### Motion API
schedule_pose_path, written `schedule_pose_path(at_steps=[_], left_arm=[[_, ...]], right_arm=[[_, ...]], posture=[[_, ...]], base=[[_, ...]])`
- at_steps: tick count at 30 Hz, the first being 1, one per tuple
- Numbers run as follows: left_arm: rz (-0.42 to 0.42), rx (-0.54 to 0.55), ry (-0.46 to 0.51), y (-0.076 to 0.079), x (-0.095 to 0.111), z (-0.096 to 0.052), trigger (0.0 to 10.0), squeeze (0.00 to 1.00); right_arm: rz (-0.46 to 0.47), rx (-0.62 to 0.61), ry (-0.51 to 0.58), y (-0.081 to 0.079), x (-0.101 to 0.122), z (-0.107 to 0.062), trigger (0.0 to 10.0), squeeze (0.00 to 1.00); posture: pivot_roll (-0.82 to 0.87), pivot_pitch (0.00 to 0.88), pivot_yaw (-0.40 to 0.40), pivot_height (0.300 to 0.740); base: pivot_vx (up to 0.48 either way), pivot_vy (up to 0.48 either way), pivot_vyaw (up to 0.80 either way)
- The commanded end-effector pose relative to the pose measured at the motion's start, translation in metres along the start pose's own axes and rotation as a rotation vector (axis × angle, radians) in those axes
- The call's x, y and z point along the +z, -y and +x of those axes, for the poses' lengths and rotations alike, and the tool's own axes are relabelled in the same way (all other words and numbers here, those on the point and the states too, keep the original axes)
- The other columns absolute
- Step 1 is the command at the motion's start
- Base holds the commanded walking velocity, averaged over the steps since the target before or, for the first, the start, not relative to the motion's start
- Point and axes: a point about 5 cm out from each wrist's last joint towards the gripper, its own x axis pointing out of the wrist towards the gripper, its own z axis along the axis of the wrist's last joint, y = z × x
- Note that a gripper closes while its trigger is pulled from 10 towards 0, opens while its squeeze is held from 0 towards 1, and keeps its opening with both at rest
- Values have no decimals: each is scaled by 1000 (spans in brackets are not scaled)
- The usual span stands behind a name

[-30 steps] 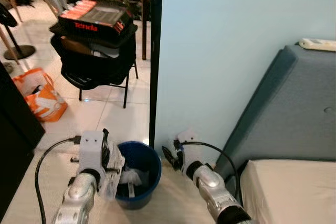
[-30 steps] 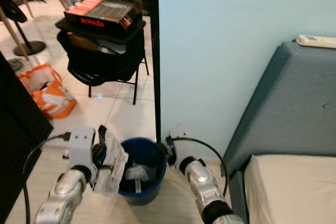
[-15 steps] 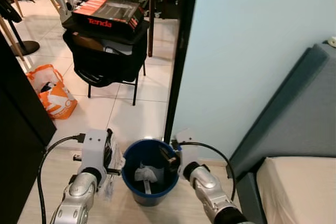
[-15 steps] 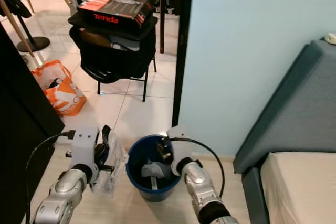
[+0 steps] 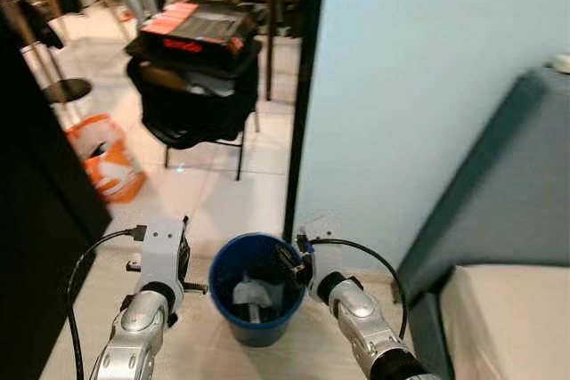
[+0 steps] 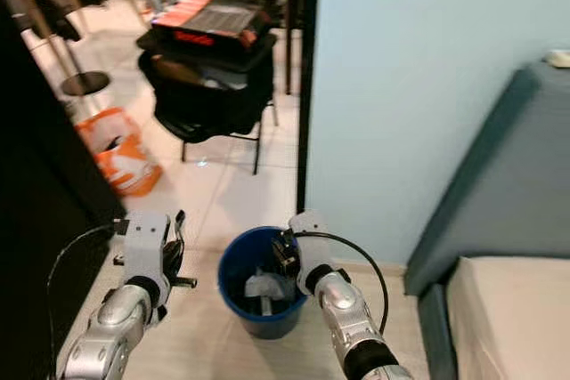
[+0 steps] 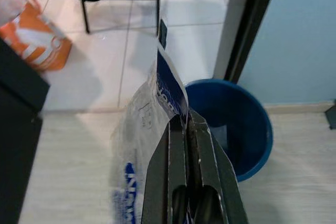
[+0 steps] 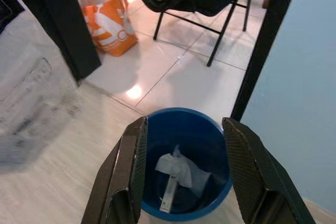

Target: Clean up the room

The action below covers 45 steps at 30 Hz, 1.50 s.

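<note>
Two grippers flank the blue bin (image 5: 256, 287): left gripper (image 7: 184, 129) at its 9 o'clock, fingers pinched tight on a clear plastic bag (image 7: 149, 150); right gripper (image 8: 184, 145) spread wide, holding nothing, over the rim. My worry: the floppy bag drops outside if released before it's over the opening. Bag's long axis runs vertical, hanging floorward.

A blue bin (image 5: 256, 287) holding crumpled paper (image 5: 247, 292) sits between both hands.

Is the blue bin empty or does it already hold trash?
Not empty: the blue bin holds crumpled white paper at its bottom.
</note>
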Motion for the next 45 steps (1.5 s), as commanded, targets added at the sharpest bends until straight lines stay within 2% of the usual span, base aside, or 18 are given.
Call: schedule_pose_path(at_steps=[1, 10, 23, 41, 45], left_arm=[[14, 23, -29, -4, -8, -2, 10000, 0], [-12, 26, -33, -7, -9, -3, 10000, 0], [-30, -14, -17, 0, -8, -3, 10000, 0], [-52, -21, 3, 1, -5, -3, 10000, 0], [-61, -15, 18, 0, -4, -3, 10000, 0]], right_arm=[[-2, 16, -8, -5, 0, 2, 10000, 0], [-21, 17, -31, -3, -2, 3, 10000, 0], [-20, -3, -32, 1, -3, 1, 10000, 0], [-14, -6, -25, 2, -2, 1, 10000, 0], [-14, -4, -25, 2, -2, 1, 10000, 0]], posture=[[86, 99, -36, 740], [89, 91, -41, 740], [80, 77, -38, 740], [77, 70, -40, 740], [78, 72, -42, 740]], base=[[0, 0, 0], [0, 0, 0], [333, 0, 0], [369, 0, 0], [0, 0, 0]])
